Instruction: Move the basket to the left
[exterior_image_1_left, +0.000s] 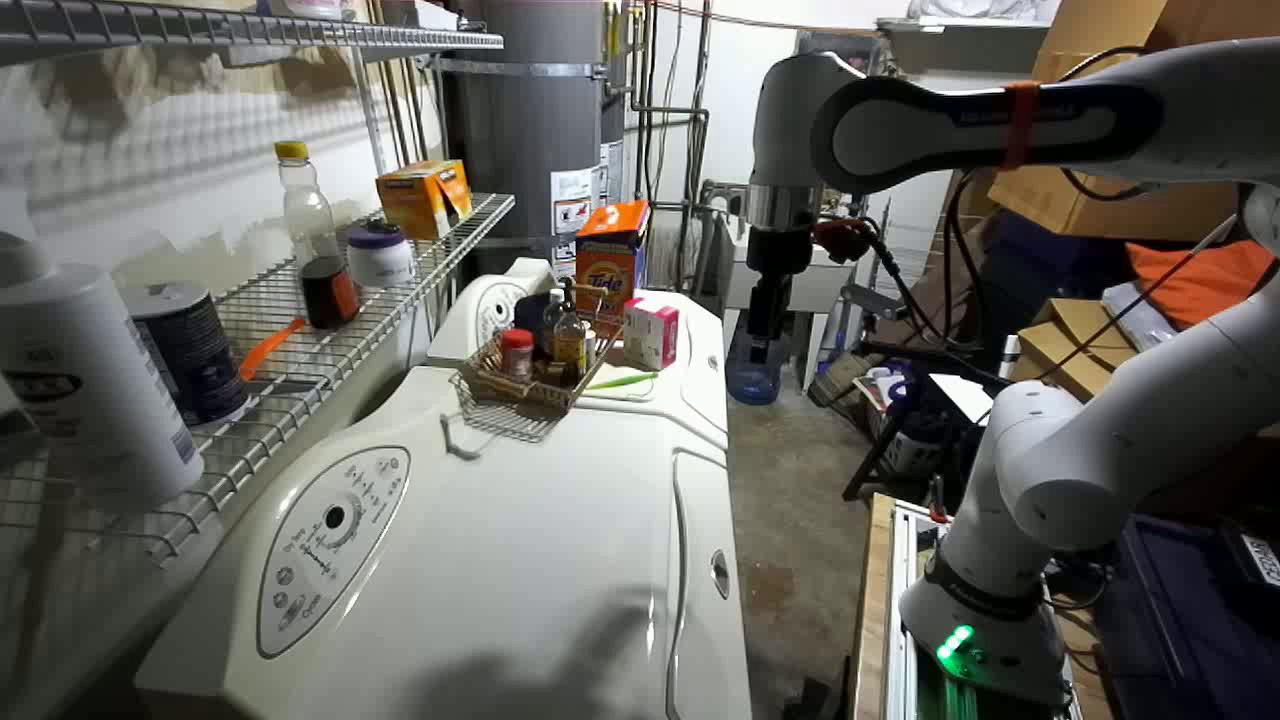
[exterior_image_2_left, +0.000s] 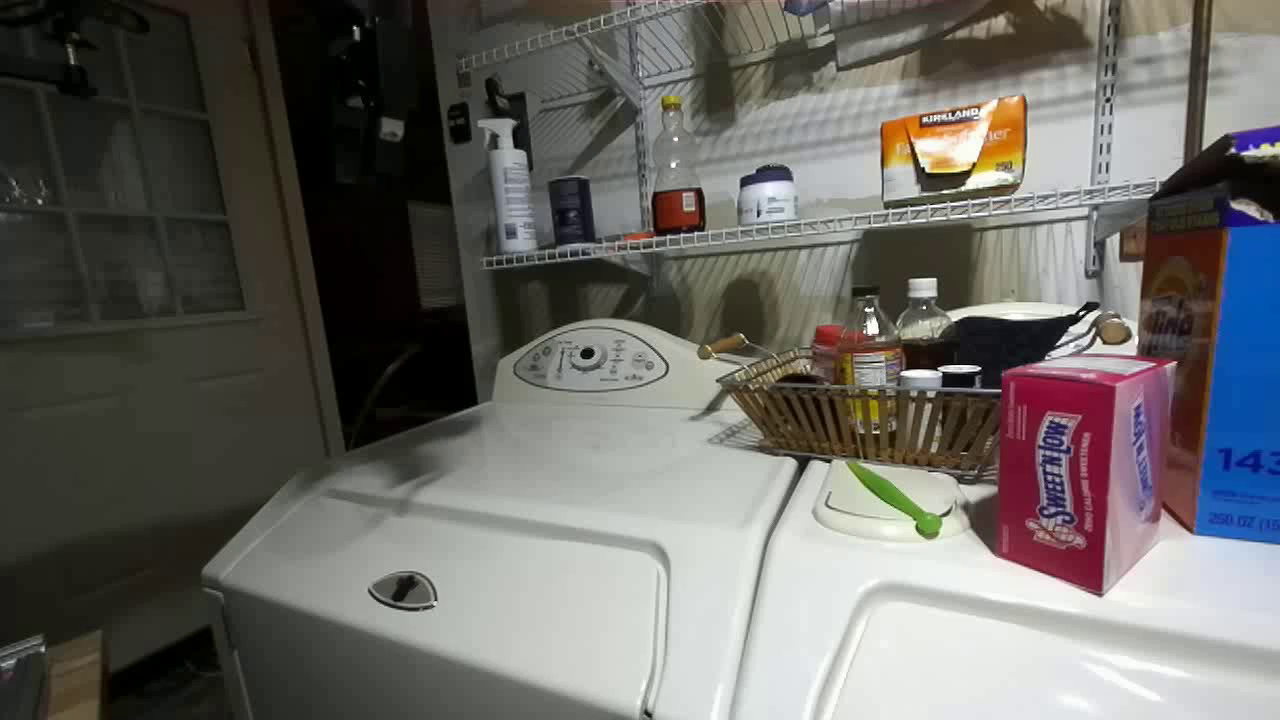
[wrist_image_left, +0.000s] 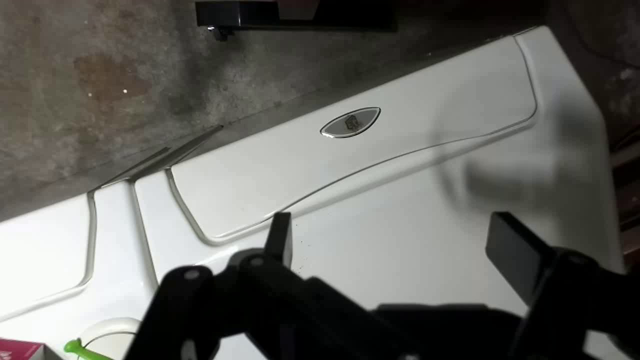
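Note:
The basket (exterior_image_1_left: 545, 396) is a low, open-topped wire basket with brown slats and wooden-gripped handles. It stands upright towards the back of the white machines, near where they meet. It also shows in an exterior view (exterior_image_2_left: 790, 412) with a red-capped jar, several bottles and a dark cloth inside. My gripper (exterior_image_1_left: 760, 345) hangs pointing down, to the right of the basket in that exterior view and apart from it. In the wrist view my gripper (wrist_image_left: 390, 220) is open, with nothing between its fingers and a white machine top below. The basket is out of the wrist view.
A pink sweetener box (exterior_image_2_left: 1080, 470) and a green utensil (exterior_image_2_left: 890, 495) lie beside the basket. An orange Tide box (exterior_image_1_left: 612, 262) stands behind. A wire shelf (exterior_image_1_left: 300, 385) with bottles and a carton (exterior_image_1_left: 425, 197) runs along the wall. A control panel (exterior_image_2_left: 590, 360) rises at the back.

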